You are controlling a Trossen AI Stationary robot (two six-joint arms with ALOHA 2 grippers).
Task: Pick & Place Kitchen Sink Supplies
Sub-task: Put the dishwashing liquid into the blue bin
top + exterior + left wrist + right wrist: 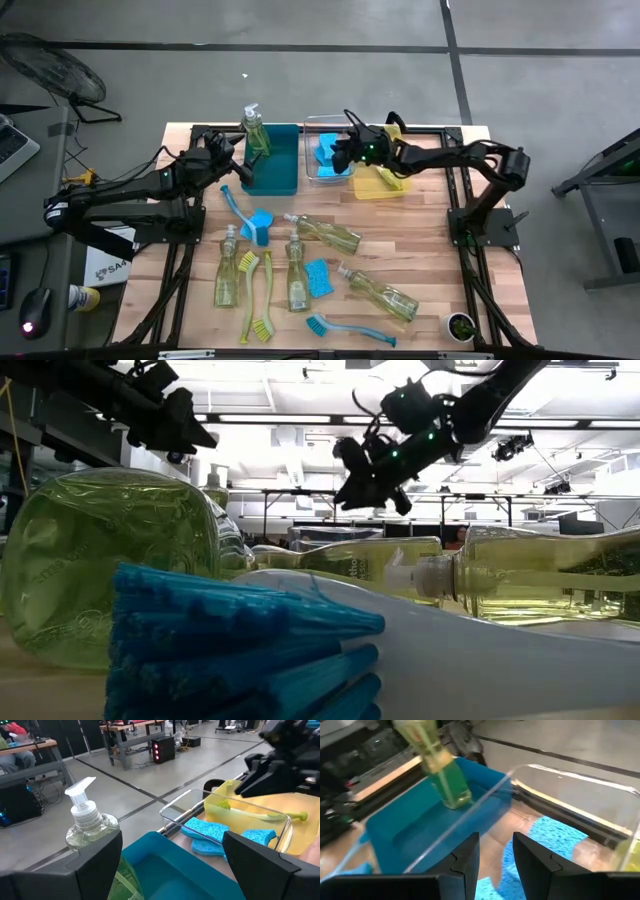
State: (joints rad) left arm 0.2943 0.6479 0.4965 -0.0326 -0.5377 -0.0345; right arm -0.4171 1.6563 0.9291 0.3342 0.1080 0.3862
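Note:
My right gripper point(338, 160) hovers over the clear bin point(312, 125), its fingers point(470, 852) a little apart with nothing between them. Blue sponges point(206, 830) lie on that bin's floor. My left gripper point(230, 158) is open and level at the left side of the teal bin point(280, 175), where a pump bottle point(256, 130) stands upright. The yellow bin point(370, 187) holds a yellow-green brush point(250, 813). Several bottles point(325, 233), several brushes point(245, 212) and a sponge point(318, 277) lie on the table.
The three bins stand side by side at the table's far edge. Lying bottles point(381, 294) and brushes point(345, 328) fill the near half of the table. A small white cup point(460, 326) sits at the near right corner. In the low view a blue brush head point(240, 650) blocks the foreground.

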